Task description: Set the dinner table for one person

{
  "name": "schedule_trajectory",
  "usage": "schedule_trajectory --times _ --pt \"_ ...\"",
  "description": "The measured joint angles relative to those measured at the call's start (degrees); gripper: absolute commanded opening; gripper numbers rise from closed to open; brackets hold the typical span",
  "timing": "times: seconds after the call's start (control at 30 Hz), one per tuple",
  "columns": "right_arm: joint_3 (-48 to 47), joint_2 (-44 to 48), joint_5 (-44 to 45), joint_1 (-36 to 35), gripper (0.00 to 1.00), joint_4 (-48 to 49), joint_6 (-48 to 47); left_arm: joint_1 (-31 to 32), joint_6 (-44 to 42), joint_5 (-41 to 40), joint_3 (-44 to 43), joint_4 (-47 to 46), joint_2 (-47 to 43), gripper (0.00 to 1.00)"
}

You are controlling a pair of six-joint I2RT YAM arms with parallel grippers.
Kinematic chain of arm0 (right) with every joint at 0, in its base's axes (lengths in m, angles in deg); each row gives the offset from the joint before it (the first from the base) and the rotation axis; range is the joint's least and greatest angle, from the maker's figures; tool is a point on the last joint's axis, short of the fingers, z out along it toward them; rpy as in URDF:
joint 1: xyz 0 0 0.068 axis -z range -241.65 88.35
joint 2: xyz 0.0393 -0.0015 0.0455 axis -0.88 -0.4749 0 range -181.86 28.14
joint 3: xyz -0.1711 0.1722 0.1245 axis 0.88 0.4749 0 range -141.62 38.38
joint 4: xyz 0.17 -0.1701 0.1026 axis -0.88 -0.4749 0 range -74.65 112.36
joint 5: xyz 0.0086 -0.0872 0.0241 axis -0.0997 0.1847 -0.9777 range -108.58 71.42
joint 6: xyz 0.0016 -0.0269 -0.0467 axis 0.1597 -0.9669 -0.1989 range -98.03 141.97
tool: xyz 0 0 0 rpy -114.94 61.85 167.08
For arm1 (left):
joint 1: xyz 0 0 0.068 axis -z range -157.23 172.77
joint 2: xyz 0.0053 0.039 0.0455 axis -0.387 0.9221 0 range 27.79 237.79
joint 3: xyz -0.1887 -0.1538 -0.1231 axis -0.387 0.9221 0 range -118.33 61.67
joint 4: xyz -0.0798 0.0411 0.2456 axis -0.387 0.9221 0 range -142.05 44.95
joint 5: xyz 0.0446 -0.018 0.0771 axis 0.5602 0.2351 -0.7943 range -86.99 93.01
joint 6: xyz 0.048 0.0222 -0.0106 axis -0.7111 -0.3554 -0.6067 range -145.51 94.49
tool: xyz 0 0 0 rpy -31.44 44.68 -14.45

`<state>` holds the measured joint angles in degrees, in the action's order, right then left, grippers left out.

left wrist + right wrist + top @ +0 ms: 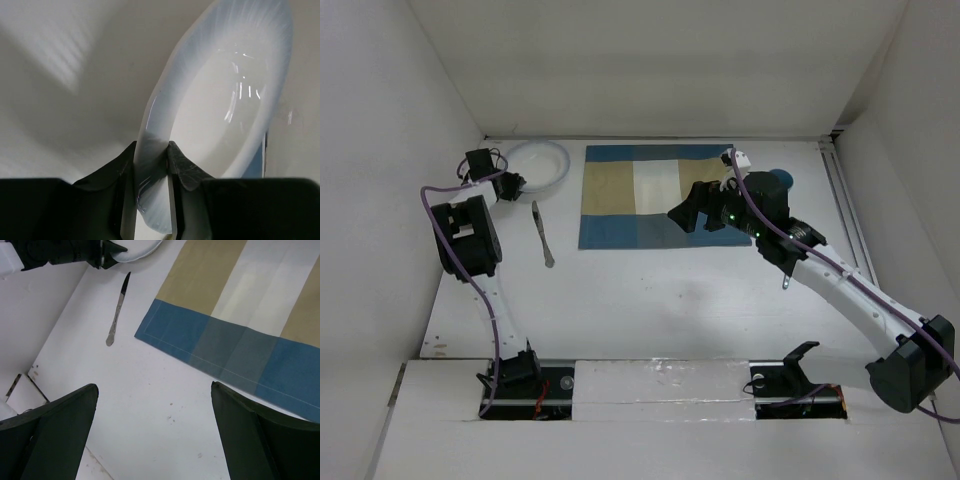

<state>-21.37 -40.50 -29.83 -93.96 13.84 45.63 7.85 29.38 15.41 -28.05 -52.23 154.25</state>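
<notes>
A white plate sits on the white dinner table at the far left. My left gripper is shut on its near rim. In the left wrist view the plate rim is pinched between the fingers of the gripper. A blue-and-tan placemat lies at the far centre. A metal knife lies in front of the plate, left of the placemat. My right gripper is open and empty above the placemat's near edge; in its wrist view it hangs over bare table, with the knife and placemat beyond.
A dark blue cup stands just right of the placemat, partly hidden behind the right arm. A small utensil end shows under that arm. White walls close in the left, far and right sides.
</notes>
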Motion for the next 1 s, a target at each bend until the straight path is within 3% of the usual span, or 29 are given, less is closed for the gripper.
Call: schedule_trajectory --times 0.33,0.7,0.83,1.0 --pt "0.4 0.1 -0.2 0.0 1.00 0.0 0.2 2.6 -0.3 -2.1 6.0 0.2 -15.5 0.00" --pt "1.0 4.8 2.1 1.0 1.00 -0.1 0.3 3.7 -0.2 12.6 6.0 -7.9 -16.4 0.00" --pt "1.5 7.7 3.3 2.5 1.00 -0.4 0.3 8.3 0.6 17.6 6.0 -15.0 -15.9 0.00" --pt "1.9 10.1 4.0 4.1 1.00 -1.6 0.3 18.3 2.5 23.2 5.7 -24.6 -11.5 0.00"
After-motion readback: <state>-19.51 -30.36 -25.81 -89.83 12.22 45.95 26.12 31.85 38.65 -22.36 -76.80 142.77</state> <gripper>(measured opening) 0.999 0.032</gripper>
